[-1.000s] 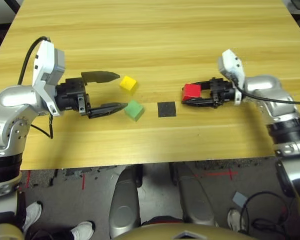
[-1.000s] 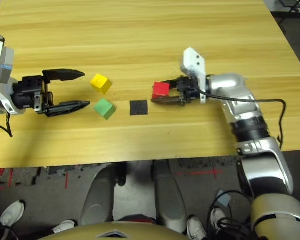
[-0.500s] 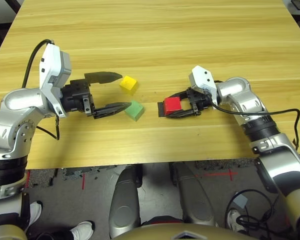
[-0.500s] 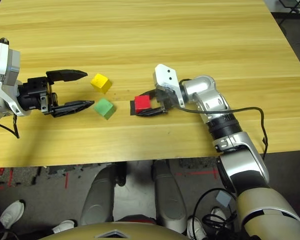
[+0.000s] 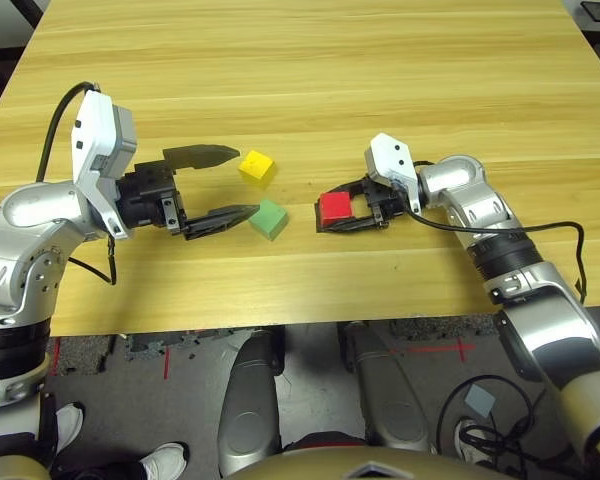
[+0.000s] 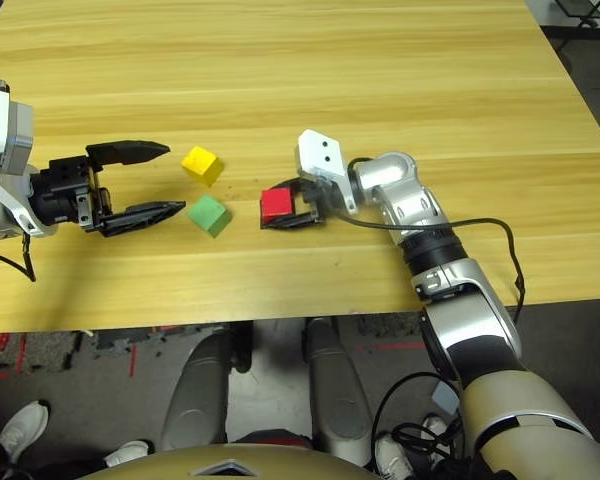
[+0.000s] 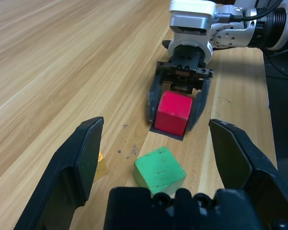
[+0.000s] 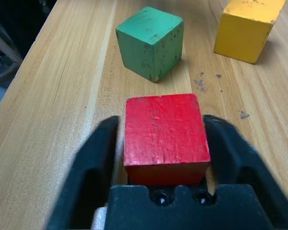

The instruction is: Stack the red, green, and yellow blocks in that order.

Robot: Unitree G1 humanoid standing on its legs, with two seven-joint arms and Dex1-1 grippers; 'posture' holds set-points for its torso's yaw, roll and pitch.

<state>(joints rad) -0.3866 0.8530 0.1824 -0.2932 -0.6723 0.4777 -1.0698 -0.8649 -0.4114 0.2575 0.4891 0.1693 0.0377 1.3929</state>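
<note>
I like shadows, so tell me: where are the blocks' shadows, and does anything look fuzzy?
Right wrist view: the green block and yellow block cast small soft shadows at their bases; the red block looks sharp. Left wrist view: the close black fingers look softer than the blocks.

- The right gripper clasps the red block near the middle of the table.
- The green block lies at its 9 o'clock.
- The yellow block is at 10 o'clock.
- The left gripper, fingers spread, points at the green block.
</note>
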